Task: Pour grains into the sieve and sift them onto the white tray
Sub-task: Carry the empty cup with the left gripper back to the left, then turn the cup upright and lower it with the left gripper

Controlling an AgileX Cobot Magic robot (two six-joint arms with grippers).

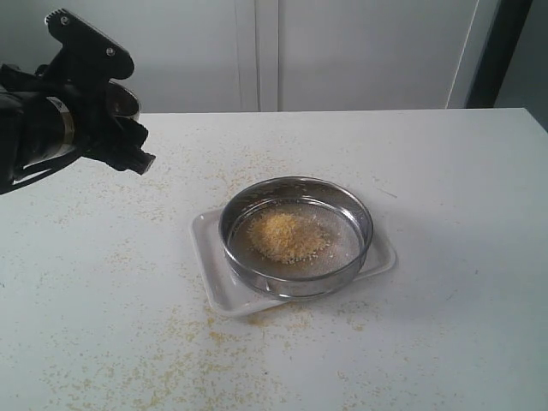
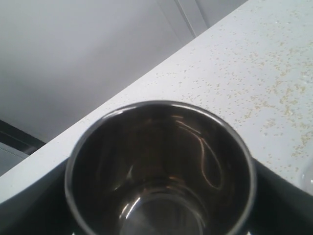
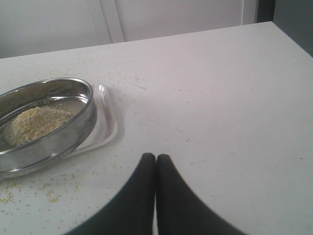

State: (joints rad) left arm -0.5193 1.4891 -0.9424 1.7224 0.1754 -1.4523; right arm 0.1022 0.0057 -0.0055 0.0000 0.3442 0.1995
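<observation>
The grains (image 1: pixel 287 235) sit heaped in the sieve (image 1: pixel 300 282) on the white tray (image 1: pixel 212 261). At far left, the left pincer (image 1: pixel 110 96) is clamped on an empty steel cup (image 2: pixel 161 166). The right pincer (image 3: pixel 156 160) is pressed together over the worktop (image 1: pixel 445 171).

Premises: a bare test or laboratory room, not a domestic kitchen. Evidence: a plain white table (image 1: pixel 454 282) stands against blank pale wall panels (image 1: pixel 368 51) joined by a vertical seam. A black robot arm (image 1: pixel 34 128) reaches over the table. Loose grains (image 1: pixel 171 372) lie strewn across the surface. A dark upright strip (image 1: pixel 505 51) at far right is possibly a door frame.
</observation>
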